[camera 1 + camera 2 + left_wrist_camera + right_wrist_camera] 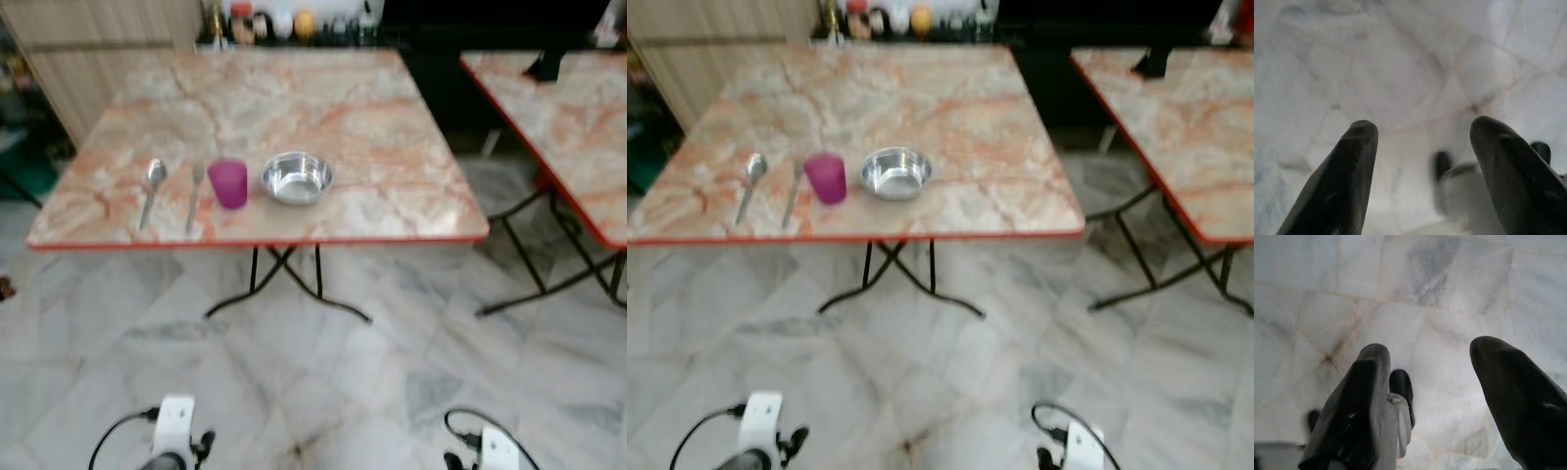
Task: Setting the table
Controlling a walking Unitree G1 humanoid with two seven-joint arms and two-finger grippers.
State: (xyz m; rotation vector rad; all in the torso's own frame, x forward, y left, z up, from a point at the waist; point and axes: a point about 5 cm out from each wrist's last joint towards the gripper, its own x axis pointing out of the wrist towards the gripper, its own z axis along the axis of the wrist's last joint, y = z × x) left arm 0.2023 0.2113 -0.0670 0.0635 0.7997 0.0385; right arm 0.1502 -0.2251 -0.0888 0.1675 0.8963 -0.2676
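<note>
Spoon, fork, cup and bowl line the table's near edge for a diner; left claw and right claw hang released, empty.

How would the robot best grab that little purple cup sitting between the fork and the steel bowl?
Probably by its side wall, fingers coming in level from the table's near edge. The purple plastic cup stands upright, open mouth up, close to that edge. The fork lies to its left and the round steel bowl to its right, so a front approach looks least crowded.
</note>
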